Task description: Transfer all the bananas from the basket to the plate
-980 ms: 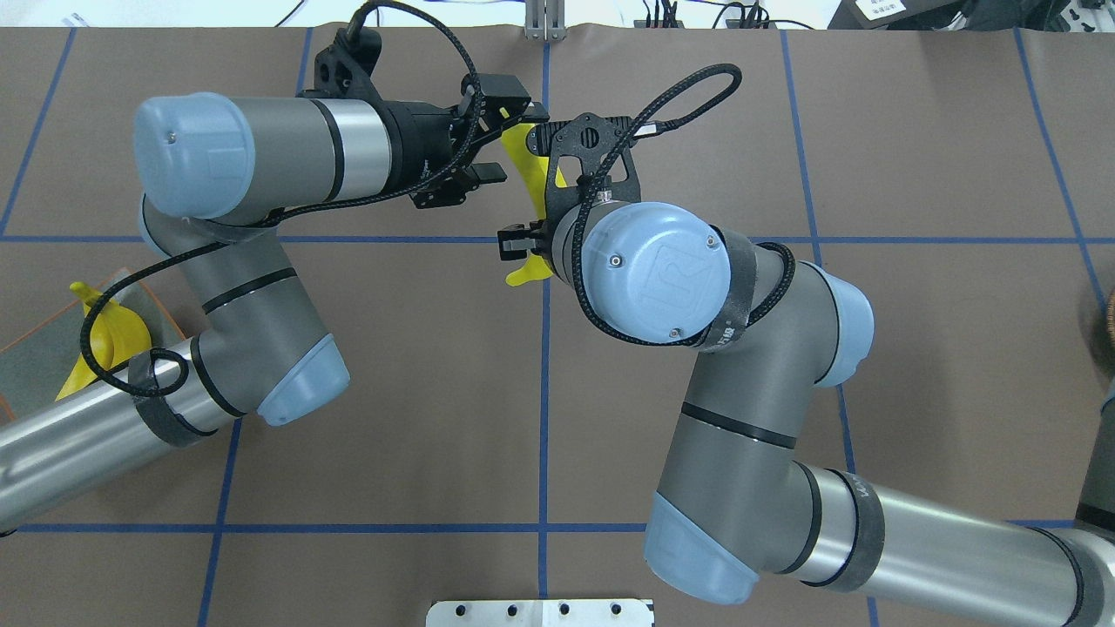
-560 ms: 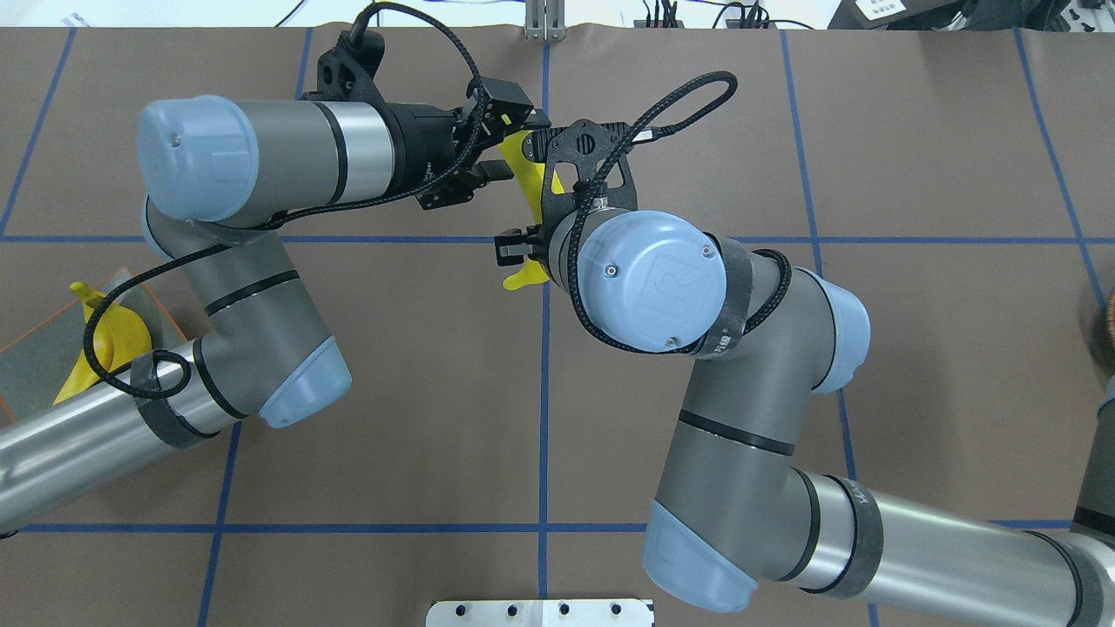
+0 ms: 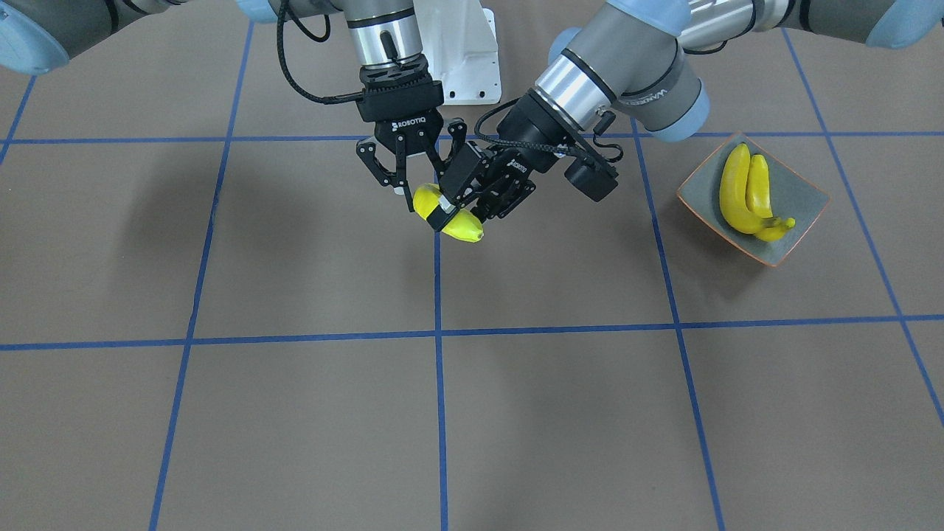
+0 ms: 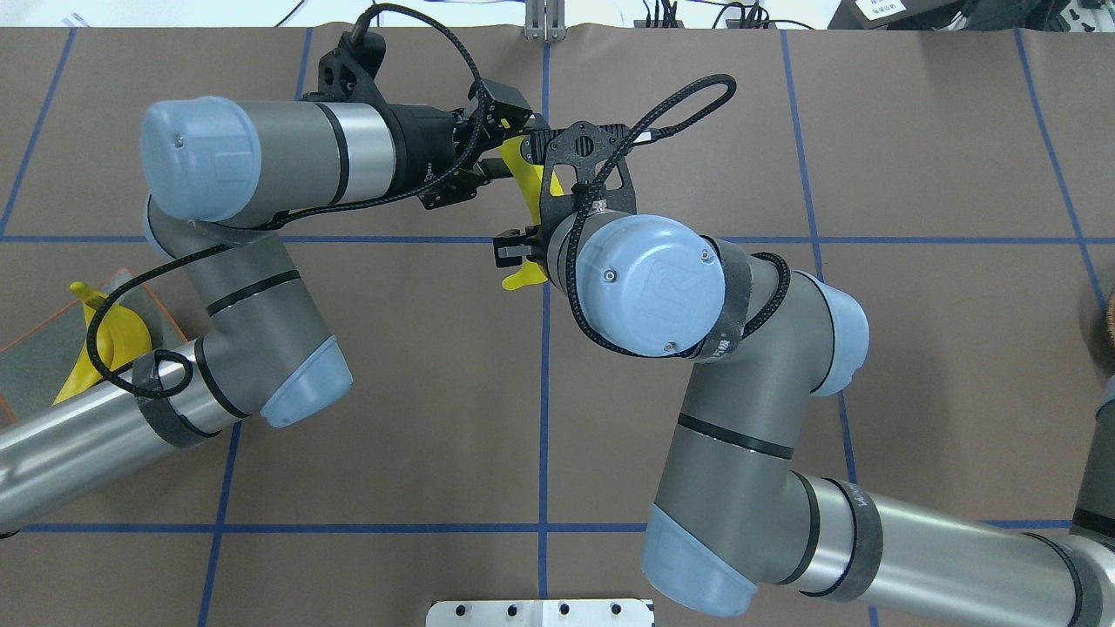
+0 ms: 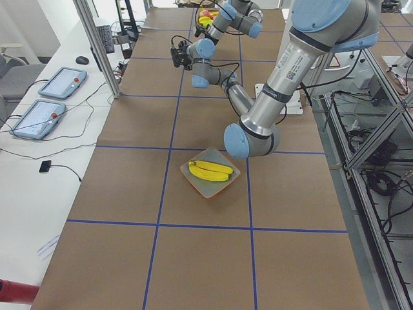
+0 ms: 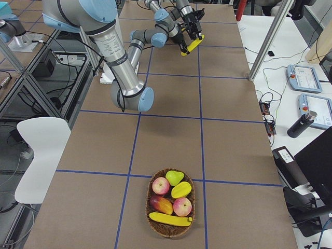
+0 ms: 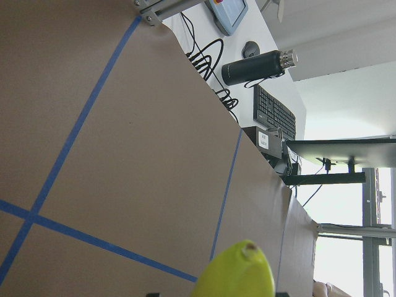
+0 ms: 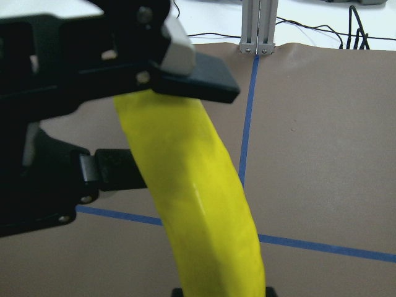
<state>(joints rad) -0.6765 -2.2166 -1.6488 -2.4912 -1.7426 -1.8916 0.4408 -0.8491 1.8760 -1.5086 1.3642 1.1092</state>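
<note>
While both claws meet in mid-air, one banana (image 3: 453, 221) hangs between them. It is well apart from the plate (image 3: 800, 193) and off toward the robot's right of it. Right gripper (image 3: 419, 193): points down at a slant and pinches the banana close to one end, with a short stub poking out beyond it. Left gripper (image 3: 463, 215): reaches in sideways from the plate's side. Its fingers (image 8: 204, 83) sit on either side of the banana's other end and are judged still closing on it, though part of the view is hidden. Long axis of the banana: roughly crosswise to the line from it to the plate, so it lies square across the left gripper's approach and runs lengthwise out from the right gripper. Step in hand, as judged: a hand-over from right to left. The left arm is the one nearer the plate, so the carry falls to it. The coming move turns on the right gripper letting go first and the left then drawing the banana toward the plate. Risk: a pull while both claws grip could twist the smooth fruit loose. Plate contents: two bananas (image 3: 741, 193) lying side by side. Beyond the held banana, farthest from the plate, the basket (image 6: 149, 207) holds one more banana (image 6: 170, 219) among other fruit. Progress, as judged: about half.
</note>
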